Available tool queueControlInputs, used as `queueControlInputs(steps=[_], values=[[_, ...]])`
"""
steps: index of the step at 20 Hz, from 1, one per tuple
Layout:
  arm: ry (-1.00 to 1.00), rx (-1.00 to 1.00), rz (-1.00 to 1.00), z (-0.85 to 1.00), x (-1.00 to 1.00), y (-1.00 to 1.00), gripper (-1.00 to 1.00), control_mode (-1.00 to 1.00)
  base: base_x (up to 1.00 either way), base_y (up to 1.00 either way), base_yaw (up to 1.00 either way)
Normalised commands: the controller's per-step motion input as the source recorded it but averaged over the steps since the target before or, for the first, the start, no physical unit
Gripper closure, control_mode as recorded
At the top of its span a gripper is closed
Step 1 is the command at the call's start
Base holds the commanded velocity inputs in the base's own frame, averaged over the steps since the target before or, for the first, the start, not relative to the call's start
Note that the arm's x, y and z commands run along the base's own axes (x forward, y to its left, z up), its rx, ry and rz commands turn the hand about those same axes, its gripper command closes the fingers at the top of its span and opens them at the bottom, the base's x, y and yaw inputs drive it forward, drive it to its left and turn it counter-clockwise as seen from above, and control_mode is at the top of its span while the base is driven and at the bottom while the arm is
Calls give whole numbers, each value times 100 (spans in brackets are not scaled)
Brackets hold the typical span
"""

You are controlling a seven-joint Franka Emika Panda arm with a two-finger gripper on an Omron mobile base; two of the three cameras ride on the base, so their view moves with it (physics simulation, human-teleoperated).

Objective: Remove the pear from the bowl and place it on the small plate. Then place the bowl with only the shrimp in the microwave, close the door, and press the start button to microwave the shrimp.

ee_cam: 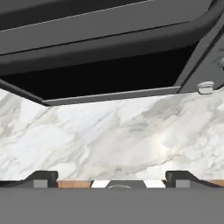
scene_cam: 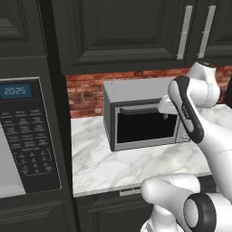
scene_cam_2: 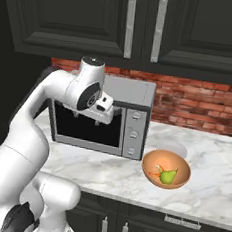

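- Two dark fingertips [ee_cam: 41,178] rise well apart at the bottom of my hand view, so my gripper [ee_cam: 113,180] is spread wide and carries nothing.
- Far left in the left base view, the black microwave [scene_cam: 28,136] shows its keypad and blue display, off the counter's left end.
- Next along, the silver countertop oven [scene_cam_2: 100,117] sits mid-counter; my hand hangs right in front of its glass door, over bare marble countertop [ee_cam: 109,131].
- Further right, a small white plate [scene_cam_2: 169,146] lies just behind the orange-brown bowl [scene_cam_2: 166,169].
- Inside that bowl, the yellow-green pear [scene_cam_2: 168,177] rests just beside the shrimp [scene_cam_2: 155,173]; whether they touch I can't tell.
- Step in hand, as I judge it: the first one, pear still to be lifted out.
- Next move calls for swinging right, past the oven's front corner, then dropping over the pear.
- Open marble lies in front of the oven; the bowl sits near the counter's front edge, so I'd descend gently.
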Motion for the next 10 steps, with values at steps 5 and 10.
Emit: queueControlInputs(steps=[5, 10], values=[[20, 33, -13, -33, 0, -100, -100, -100, 0, 0, 0], [16, 19, -10, -39, 0, -100, -100, -100, 0, 0, 0]])
